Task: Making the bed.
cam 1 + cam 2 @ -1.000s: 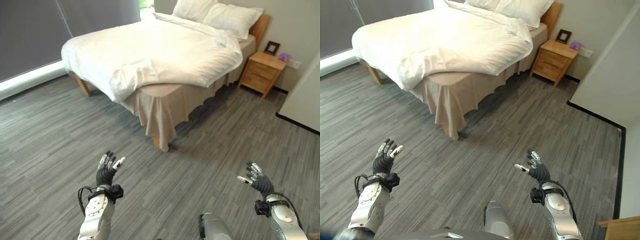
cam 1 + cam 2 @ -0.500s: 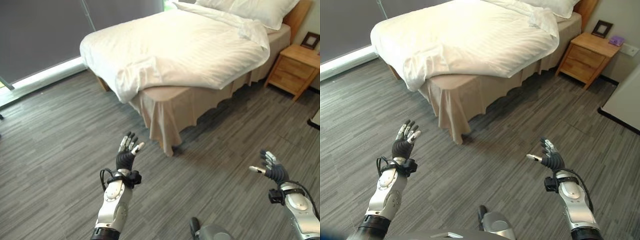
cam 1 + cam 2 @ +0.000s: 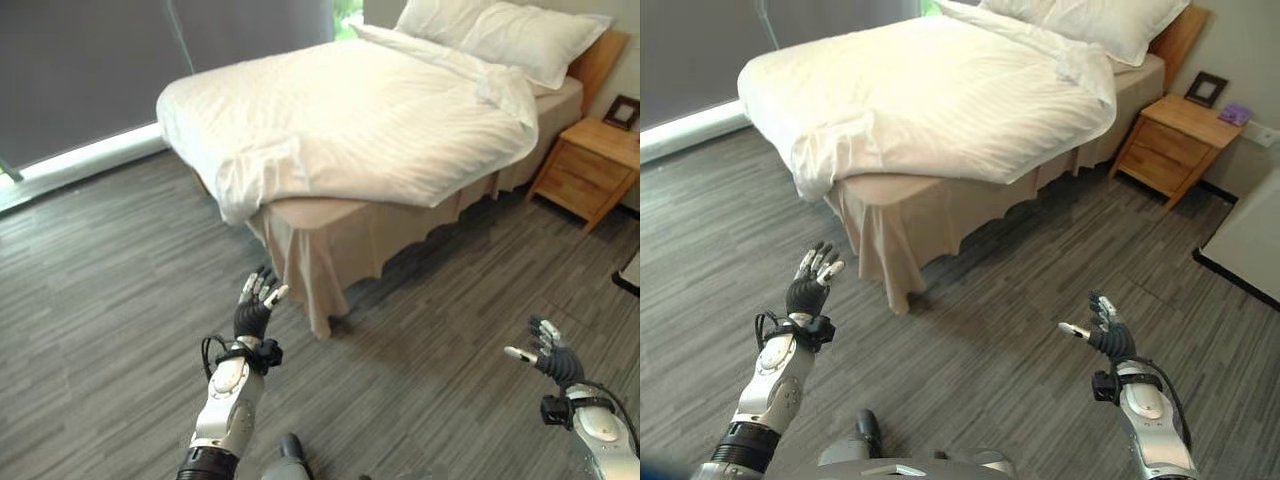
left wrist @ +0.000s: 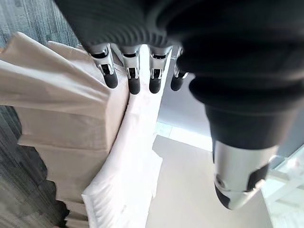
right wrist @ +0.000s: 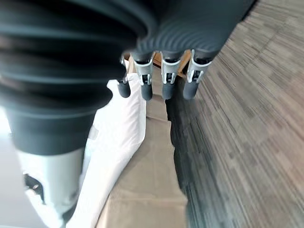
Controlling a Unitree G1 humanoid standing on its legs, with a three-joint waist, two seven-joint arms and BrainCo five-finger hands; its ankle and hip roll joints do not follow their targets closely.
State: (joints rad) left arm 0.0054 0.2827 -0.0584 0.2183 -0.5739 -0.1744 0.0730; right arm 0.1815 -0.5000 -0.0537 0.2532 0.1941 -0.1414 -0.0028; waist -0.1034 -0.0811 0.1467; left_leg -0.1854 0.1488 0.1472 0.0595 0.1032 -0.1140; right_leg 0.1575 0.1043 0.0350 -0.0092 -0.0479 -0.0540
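**Hands up and empty, short of the bed**

Left hand (image 3: 256, 305) raised over the floor (image 3: 100, 300), fingers spread and straight, holding nothing. It sits just in front of the bed's near corner, not touching it. Left wrist view confirms: fingers (image 4: 131, 71) straight in a row, thumb apart, skirt and duvet edge past them with a gap between.

Right hand (image 3: 1103, 331) also raised, fingers spread, empty, over open floor to the right of the bed corner and well apart from it. Right wrist view: fingers (image 5: 166, 76) straight, nothing in the palm, bed side visible beyond.

Bed (image 3: 400, 200) runs diagonally away from the robot, wooden headboard (image 3: 600, 60) at the far end. White duvet (image 3: 350, 120) covers most of the top but lies skewed: at the near corner it is pulled back and rumpled, leaving the beige mattress corner (image 3: 320, 205) bare. Beige skirt (image 3: 310, 260) hangs below that corner down to the floor. Duvet's right edge droops over the bed's side, with a bunched fold near the pillows. Two white pillows (image 3: 500, 30) side by side at the head.

Wooden nightstand (image 3: 1175, 145) beside the head of the bed, on the right, with a small dark picture frame (image 3: 1207, 88) and a small purple object (image 3: 1238, 114) on top. Grey curtain (image 3: 90, 70) along the wall to the left of the bed.
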